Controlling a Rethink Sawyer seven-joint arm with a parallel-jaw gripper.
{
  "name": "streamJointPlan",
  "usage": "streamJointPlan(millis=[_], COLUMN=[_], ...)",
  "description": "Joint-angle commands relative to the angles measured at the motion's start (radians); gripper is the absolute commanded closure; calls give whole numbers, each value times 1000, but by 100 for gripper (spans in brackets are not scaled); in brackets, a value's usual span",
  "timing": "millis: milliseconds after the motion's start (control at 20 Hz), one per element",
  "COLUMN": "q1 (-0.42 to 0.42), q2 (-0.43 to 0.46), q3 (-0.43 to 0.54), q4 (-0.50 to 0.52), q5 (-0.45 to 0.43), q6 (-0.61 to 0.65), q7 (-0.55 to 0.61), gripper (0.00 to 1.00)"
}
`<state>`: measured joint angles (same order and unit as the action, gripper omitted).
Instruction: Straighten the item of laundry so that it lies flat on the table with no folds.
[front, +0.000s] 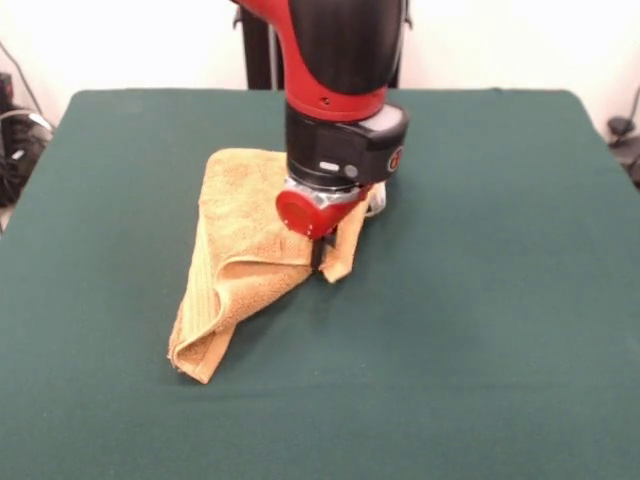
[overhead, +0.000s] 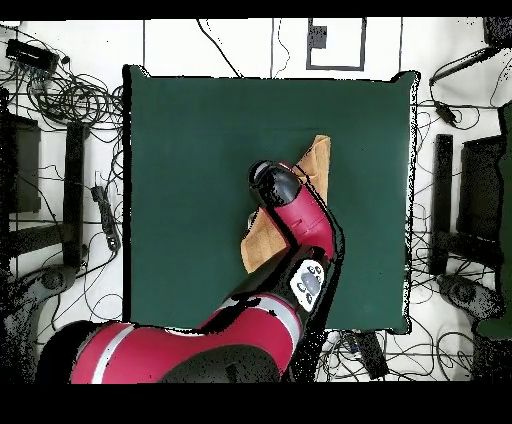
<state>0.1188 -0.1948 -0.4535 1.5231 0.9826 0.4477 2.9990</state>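
The orange-tan towel (front: 240, 255) lies crumpled and folded on the green table (front: 500, 300), left of centre in the front view. One folded end points toward the front left, and a corner is pulled up at the right. My gripper (front: 320, 258) comes straight down onto the towel's right part and looks shut on that raised fold. In the overhead view the arm covers the middle of the towel (overhead: 318, 162). Only the towel's two ends show there, and the gripper's tips are hidden under the wrist (overhead: 272, 185). A bit of white shows beside the gripper in the front view.
The robot's pedestal (front: 262, 50) stands at the table's far edge. Cables and equipment (overhead: 70, 100) lie on the floor on both sides of the table (overhead: 180, 150). Bare green cloth lies all around the towel, widest on the right in the front view.
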Motion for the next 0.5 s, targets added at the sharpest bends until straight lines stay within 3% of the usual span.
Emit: streamJointPlan(millis=[50, 400, 500], q1=[27, 24, 21], q2=[49, 109, 107], q3=[142, 174, 160], q4=[-68, -151, -174], q5=[55, 120, 122], q6=[-39, -131, -96], q7=[276, 318, 335], gripper=[100, 100, 100])
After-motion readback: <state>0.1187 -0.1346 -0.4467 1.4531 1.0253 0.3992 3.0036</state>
